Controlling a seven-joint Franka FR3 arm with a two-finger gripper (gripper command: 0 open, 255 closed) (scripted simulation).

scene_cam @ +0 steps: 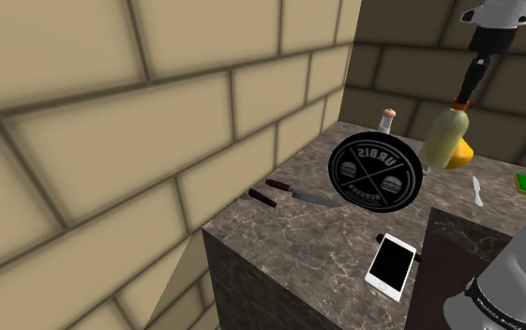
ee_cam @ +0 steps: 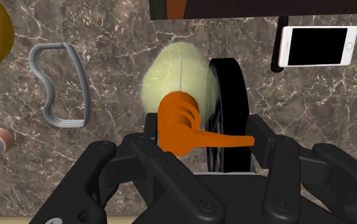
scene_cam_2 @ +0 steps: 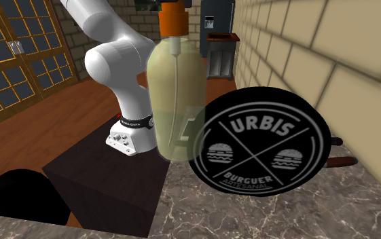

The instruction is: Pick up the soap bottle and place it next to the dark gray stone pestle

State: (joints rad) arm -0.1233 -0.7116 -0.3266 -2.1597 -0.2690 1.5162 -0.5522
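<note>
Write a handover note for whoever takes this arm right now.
Gripper: shut on the bottle at its orange pump.
The bottle is in the air, tilted, beside the upright black plate.
Pestle: likely the dark stick by the phone, below the plate in the shoulder view.
Done: pick-up.
Left: carry it past the plate, set it beside the pestle, release.
</note>
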